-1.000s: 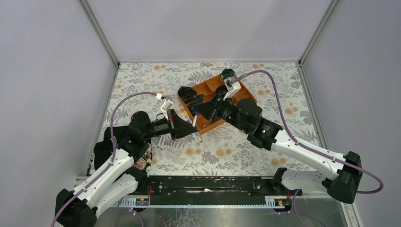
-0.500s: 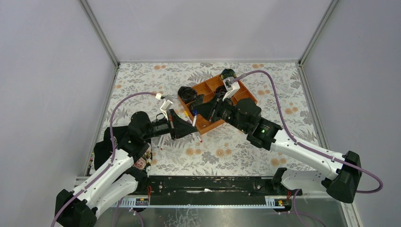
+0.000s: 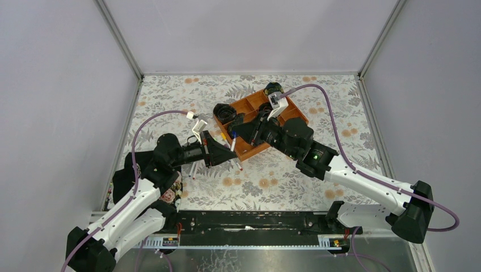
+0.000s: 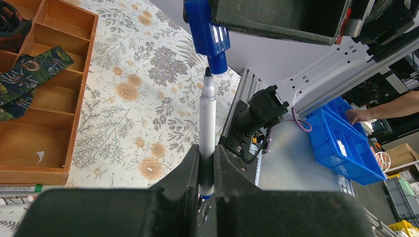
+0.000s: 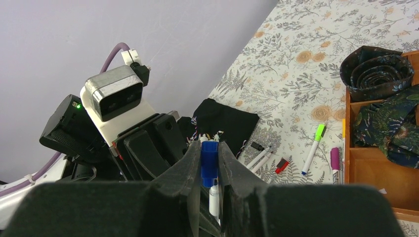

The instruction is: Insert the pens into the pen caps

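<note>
- The left gripper [image 4: 207,165] is clamped tight on a white pen [image 4: 207,123], low on the barrel. In the left wrist view the pen points to 12 o'clock, dark tip up and blue end down.
- The right gripper [image 5: 210,170] has its fingers pinched on a blue cap [image 4: 208,30], with the cap's mouth facing the pen.
- The pen's tip sits right at the cap's mouth; I can't tell whether it has gone in.
- The cap is blue; I can't tell whether it carries any label or print.
- From above, the two grippers meet just off the near-left side of the wooden tray [image 3: 249,150], around 11 o'clock from the table's middle.
- On the floral table [image 5: 321,39], at about 3 o'clock in the right wrist view, lie a green-capped pen [image 5: 313,143] and a magenta-capped pen [image 5: 334,162]. The magenta one is just beside the tray wall.
- Rolled dark fabric [image 5: 378,69] sits at 2 o'clock, by the tray.
</note>
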{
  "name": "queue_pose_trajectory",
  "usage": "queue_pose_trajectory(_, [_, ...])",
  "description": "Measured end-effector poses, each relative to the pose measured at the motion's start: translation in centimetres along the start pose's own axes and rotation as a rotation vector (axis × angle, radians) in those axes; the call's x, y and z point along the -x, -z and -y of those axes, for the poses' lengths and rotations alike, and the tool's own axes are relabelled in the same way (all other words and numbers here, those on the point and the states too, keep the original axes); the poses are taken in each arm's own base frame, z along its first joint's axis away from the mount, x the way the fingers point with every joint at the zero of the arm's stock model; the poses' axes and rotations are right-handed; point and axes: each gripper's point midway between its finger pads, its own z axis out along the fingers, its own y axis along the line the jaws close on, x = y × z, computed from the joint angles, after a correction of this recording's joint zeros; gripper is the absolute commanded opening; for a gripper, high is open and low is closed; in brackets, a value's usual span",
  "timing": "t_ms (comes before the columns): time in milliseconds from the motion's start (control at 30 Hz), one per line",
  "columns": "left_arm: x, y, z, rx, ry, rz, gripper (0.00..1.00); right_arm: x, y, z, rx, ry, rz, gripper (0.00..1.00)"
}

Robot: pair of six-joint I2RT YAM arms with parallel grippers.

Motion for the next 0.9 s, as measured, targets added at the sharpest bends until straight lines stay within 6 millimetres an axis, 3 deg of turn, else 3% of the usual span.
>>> queue_pose_trajectory(900, [0.07, 0.04, 0.08, -0.001, -0.003, 0.003, 0.0, 0.03, -0.04, 0.32, -0.013, 0.0, 0.008, 0.0])
